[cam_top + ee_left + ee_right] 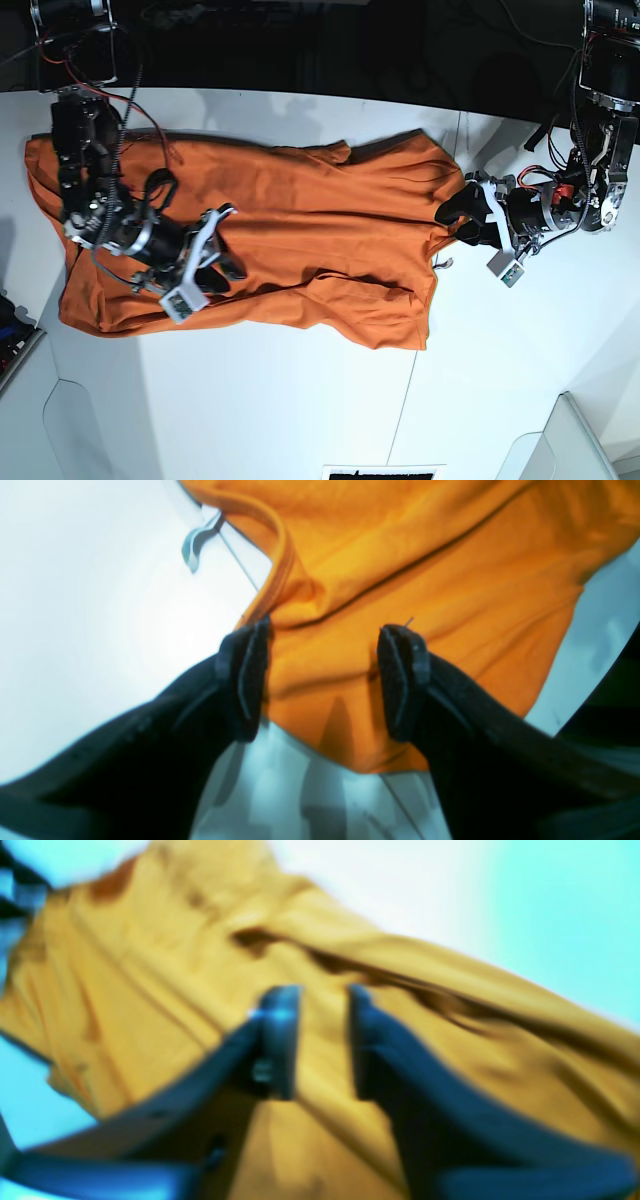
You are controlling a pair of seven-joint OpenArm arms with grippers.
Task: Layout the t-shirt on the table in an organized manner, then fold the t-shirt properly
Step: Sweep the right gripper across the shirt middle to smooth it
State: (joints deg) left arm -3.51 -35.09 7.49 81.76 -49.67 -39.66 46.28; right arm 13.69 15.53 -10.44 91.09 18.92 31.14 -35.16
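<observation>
The orange t-shirt [300, 230] lies spread and creased across the white table [300, 410]. My left gripper [468, 220] is open at the shirt's right edge. In its wrist view the two black fingers [245, 680] straddle the t-shirt [400, 570] near the ribbed collar, with the white tag [196, 544] just beyond. My right gripper [222, 262] moves fast, well above the shirt's left half. In the blurred right wrist view its jaws [320, 990] stand apart with the t-shirt [150, 990] behind them and nothing pinched between them.
A thin dark seam [425, 340] crosses the table by the shirt's right end. The table's far edge [300, 92] meets a dark background. Red and black cables [130, 110] hang over the shirt's left end. Grey raised corners [560, 440] sit at the near edge.
</observation>
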